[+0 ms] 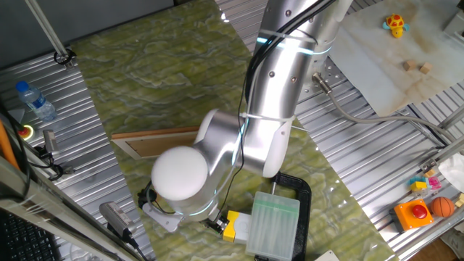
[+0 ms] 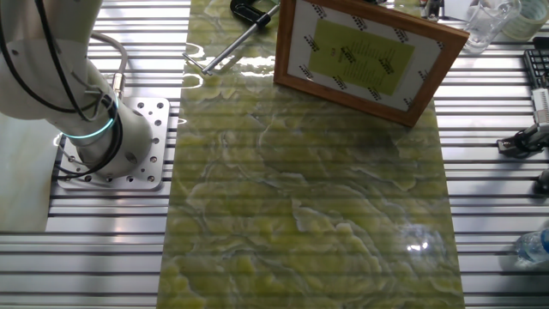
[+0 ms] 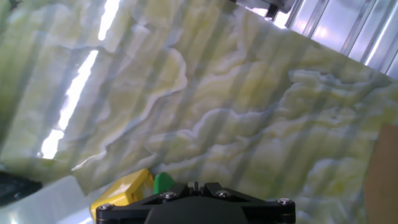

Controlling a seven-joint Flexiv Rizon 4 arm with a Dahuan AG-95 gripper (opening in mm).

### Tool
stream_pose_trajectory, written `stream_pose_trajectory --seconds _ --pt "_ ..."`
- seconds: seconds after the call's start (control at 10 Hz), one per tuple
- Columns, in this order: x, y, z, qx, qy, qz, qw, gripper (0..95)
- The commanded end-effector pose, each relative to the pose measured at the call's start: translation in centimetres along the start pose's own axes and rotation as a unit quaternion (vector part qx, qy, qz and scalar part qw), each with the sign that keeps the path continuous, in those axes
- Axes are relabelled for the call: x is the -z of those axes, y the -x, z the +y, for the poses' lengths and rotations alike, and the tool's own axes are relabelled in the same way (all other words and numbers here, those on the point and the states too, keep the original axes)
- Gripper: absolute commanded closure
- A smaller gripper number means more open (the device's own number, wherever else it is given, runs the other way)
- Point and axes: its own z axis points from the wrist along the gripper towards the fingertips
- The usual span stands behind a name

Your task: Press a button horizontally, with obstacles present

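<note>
The button's green cap (image 3: pixel 163 182) and yellow box body (image 3: pixel 124 190) sit at the bottom left of the hand view. My gripper (image 3: pixel 196 185) is just right of the cap, its black fingertips touching each other. In one fixed view the yellow body (image 1: pixel 232 226) joins the translucent pale-green ribbed block (image 1: pixel 274 225); the arm hides most of the gripper, and only a black tip (image 1: pixel 215 222) shows beside the yellow body. The light-wood picture frame (image 1: pixel 156 141) stands behind the arm, brown backing showing. The other fixed view shows the frame's front (image 2: pixel 364 56); the button is hidden there.
A black C-clamp (image 1: pixel 301 190) lies against the ribbed block; it also shows in the other fixed view (image 2: pixel 249 13). A red dome button on an orange box (image 1: pixel 413 212) sits far right. A water bottle (image 1: pixel 36 101) lies at the left. The green marbled mat (image 2: pixel 309 197) covers the table.
</note>
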Motion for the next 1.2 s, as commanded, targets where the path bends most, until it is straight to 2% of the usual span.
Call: stream_pose_trajectory --seconds 0.1,0.4,1.2 --pt "-0.35 0.22 0.59 -0.003 0.003 0.005 1.0 95.0" --pt "-0.19 0.06 0.91 0.008 -0.005 0.01 0.9999 95.0" --pt "-0.21 -0.12 0.92 0.019 0.013 0.023 0.9995 95.0"
